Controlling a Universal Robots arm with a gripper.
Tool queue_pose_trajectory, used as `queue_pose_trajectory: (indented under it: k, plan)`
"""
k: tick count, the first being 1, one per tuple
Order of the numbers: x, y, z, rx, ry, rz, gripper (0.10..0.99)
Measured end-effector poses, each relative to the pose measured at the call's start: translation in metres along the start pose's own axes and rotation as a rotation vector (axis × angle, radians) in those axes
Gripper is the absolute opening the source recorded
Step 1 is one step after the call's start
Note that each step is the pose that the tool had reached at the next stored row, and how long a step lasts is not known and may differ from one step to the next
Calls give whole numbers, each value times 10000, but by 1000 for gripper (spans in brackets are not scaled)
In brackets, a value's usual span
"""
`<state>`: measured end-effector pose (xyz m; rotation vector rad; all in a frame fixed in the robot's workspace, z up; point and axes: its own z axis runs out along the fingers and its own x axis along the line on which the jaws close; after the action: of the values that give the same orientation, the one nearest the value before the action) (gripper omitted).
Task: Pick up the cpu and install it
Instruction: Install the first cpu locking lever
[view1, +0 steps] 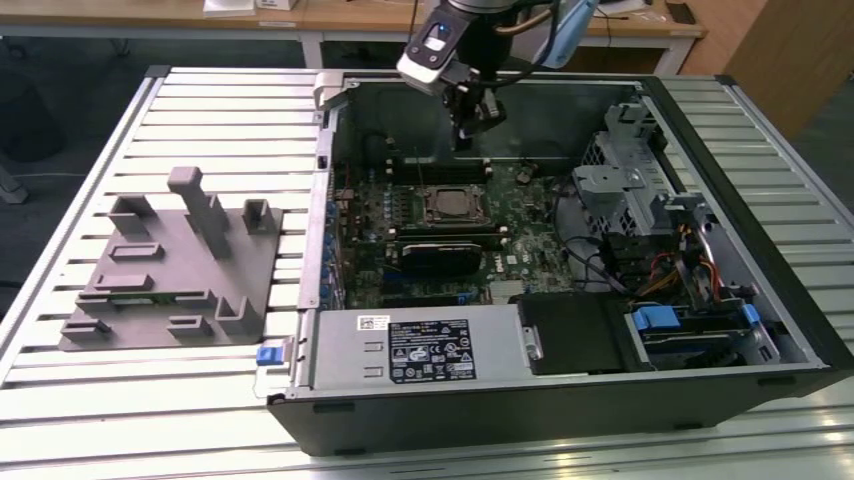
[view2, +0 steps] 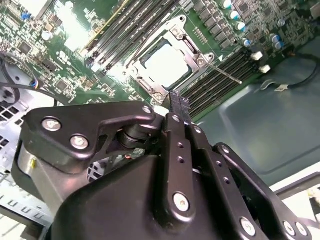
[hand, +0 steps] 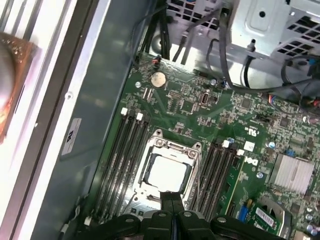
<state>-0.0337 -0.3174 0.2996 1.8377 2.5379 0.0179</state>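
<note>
The cpu (view1: 451, 205) lies flat inside the metal-rimmed socket frame (view1: 450, 189) on the motherboard, its pale silvery top showing in both wrist views (view2: 167, 64) (hand: 167, 172). My gripper (view1: 470, 135) hangs above the board, just behind the socket in the exterior view, apart from the chip. In the wrist views its black fingers (view2: 180, 102) (hand: 172, 200) are pressed together with nothing between them, the tips over the socket's edge.
The open computer case (view1: 320, 180) lies on a slatted table. Memory slots (hand: 125, 150) flank the socket. A drive cage (view1: 641, 190) and cables fill the exterior view's right, a power supply (view1: 414, 345) sits at the front, and a grey plastic block with posts (view1: 174, 260) stands outside at the exterior view's left.
</note>
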Motion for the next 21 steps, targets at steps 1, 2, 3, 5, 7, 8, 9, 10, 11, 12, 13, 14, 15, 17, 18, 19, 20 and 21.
queue_pose_trajectory:
  k: [1, 2, 3, 5, 7, 8, 9, 10, 11, 12, 13, 14, 15, 17, 18, 19, 20, 21]
  plan:
    - [0, -1, 0, 0, 0, -126, 106]
    - [0, -1, 1, 1, 2, -299, 106]
    - [1, -1, 2, 1, 6, -494, 106]
    - [1, -1, 4, 0, 12, -853, 106]
    - [0, -1, 5, 0, 16, -1219, 106]
    - [0, -1, 5, 1, 19, -1399, 106]
    - [1, -1, 6, 0, 22, -1570, 106]
    - [1, -1, 6, -1, 24, -1727, 106]
    - [1, -1, 6, -1, 26, -1881, 106]
    - [1, -1, 6, 0, 28, -2037, 106]
    - [0, -1, 5, 0, 30, -2191, 106]
    - [1, -1, 6, 0, 33, -2341, 106]
    - [1, -1, 6, -1, 35, -2476, 106]
    - [0, -1, 5, 0, 38, -2750, 106]
    - [0, -1, 5, 0, 40, -2891, 106]
    - [0, -1, 6, 0, 42, -3037, 106]
    - [1, -1, 6, 0, 44, -3184, 106]
    - [0, -1, 5, 0, 46, -3316, 106]
